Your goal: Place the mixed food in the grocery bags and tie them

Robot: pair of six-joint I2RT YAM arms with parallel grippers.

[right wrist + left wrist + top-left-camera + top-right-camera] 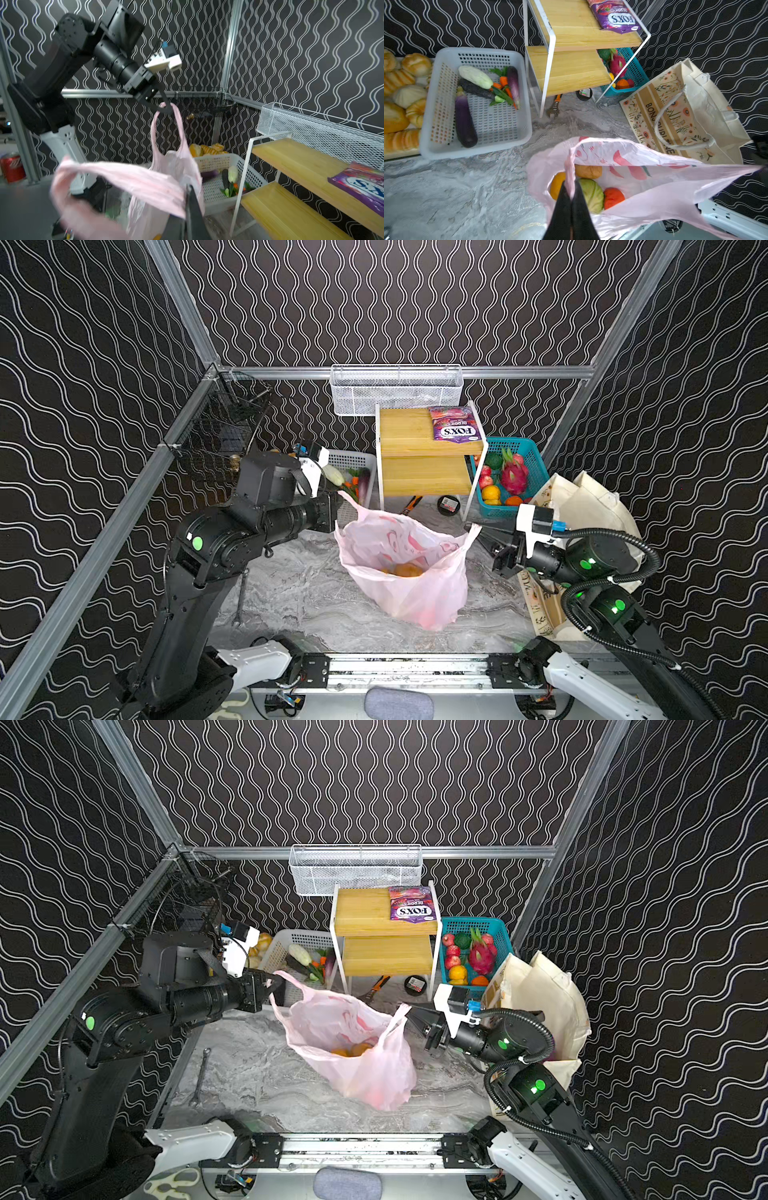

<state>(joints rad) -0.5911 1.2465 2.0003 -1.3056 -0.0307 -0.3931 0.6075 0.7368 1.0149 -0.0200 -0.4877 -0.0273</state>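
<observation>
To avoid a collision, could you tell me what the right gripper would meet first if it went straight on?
Probably the pink bag itself: the right gripper, shut on one handle, points across its mouth toward the left gripper; depth is unclear.

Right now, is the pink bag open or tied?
Open: the pink bag has its handles stretched apart, unknotted, and the cabbage shows through its mouth.

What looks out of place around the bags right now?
The canvas tote stands upright at the right. Two tools sit among the groceries: a spanner on the table at left and an adjustable wrench under the wooden shelf. Nothing looks spilled around the pink bag.
</observation>
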